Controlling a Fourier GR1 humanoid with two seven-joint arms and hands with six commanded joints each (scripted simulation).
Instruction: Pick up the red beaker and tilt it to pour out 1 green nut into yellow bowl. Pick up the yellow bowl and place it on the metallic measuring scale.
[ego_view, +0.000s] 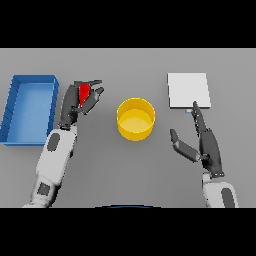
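Left hand (75, 102) fingers curled round red beaker (84, 93); right hand (207, 142) splayed.

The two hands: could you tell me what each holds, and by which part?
The left hand is curled round the red beaker, gripping its sides. The right hand holds nothing.

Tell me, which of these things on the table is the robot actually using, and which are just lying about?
In use: red beaker, held in the left hand; yellow bowl; metallic measuring scale; the open right hand waiting nearby.

Lying about: blue tray at the left.
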